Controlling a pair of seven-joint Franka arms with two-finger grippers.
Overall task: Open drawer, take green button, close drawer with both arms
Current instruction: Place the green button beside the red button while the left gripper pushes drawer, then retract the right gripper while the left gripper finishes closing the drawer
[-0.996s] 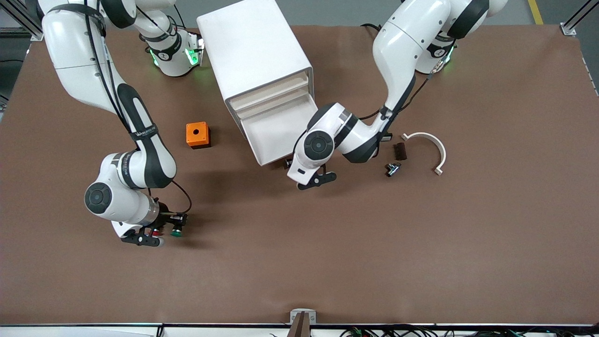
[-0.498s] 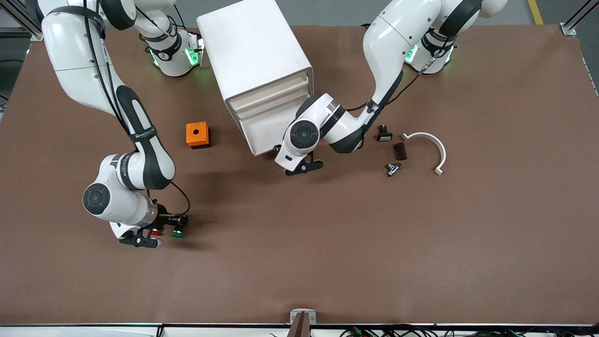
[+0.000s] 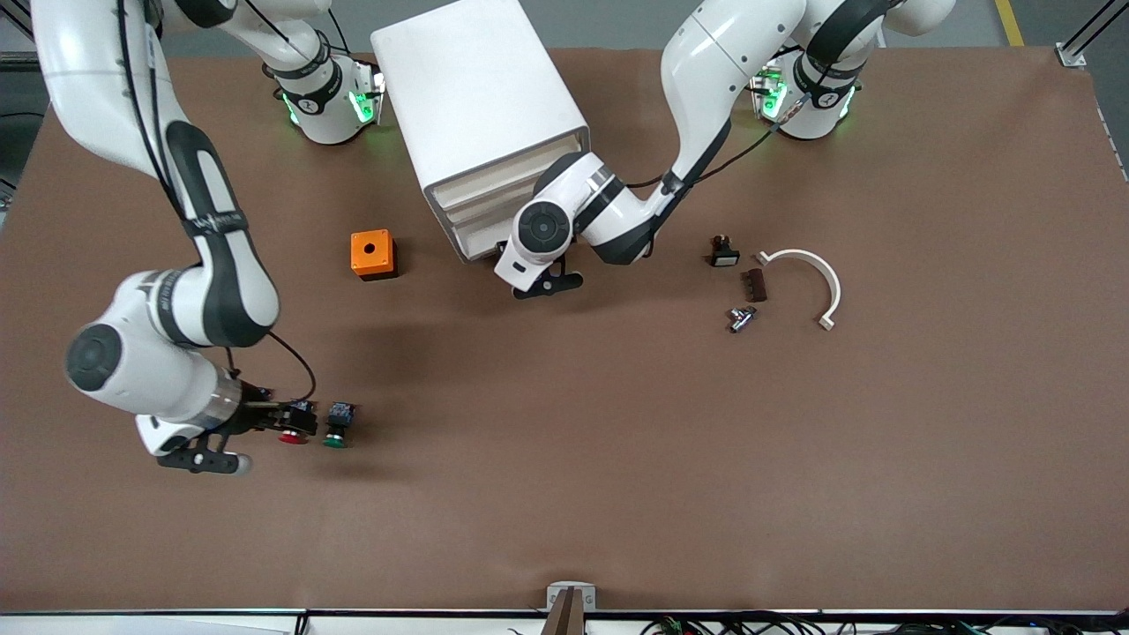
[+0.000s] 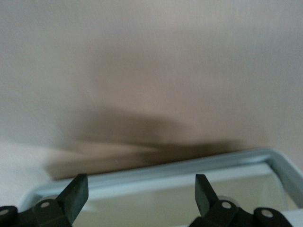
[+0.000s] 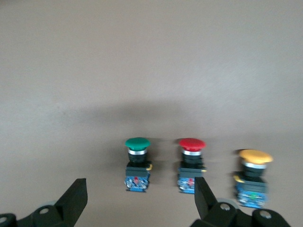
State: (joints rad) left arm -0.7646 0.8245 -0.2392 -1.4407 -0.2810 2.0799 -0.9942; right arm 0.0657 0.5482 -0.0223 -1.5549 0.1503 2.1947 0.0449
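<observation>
The right tool (image 3: 265,422) hangs well above the table (image 3: 617,459) toward the right arm's end, its fingers (image 5: 75,198) spread apart and holding nothing. Beyond its fingertips three pushbuttons lie in a row on the table, all free of the tool. The green-capped button (image 5: 138,163) lies ahead of the gap between the spread fingers; the red-capped pushbutton (image 5: 191,163) lies beside it, ahead of one fingertip, and the orange-capped pushbutton (image 5: 253,177) is last in the row, outside that finger. In the front view the button (image 3: 337,426) sits clear of the tool, with the red-capped one between the two.

The left tool (image 3: 520,265) is at the front of the white cabinet (image 3: 481,115), its fingers (image 4: 75,194) also spread wide and gripping nothing. The left wrist view shows the pale rim of the drawer (image 4: 156,172) right at its fingertips, spanning the gap between them; whether the fingers touch the rim cannot be told. In the front view the drawer (image 3: 476,242) sits almost flush with the other drawer fronts, its lip just beside the tool.

An orange box (image 3: 372,254) with a round hole stands on the table beside the cabinet, between the two tools. Toward the left arm's end, well away from the left tool, lie a curved white piece (image 3: 816,278) and a few small dark parts (image 3: 752,284).
</observation>
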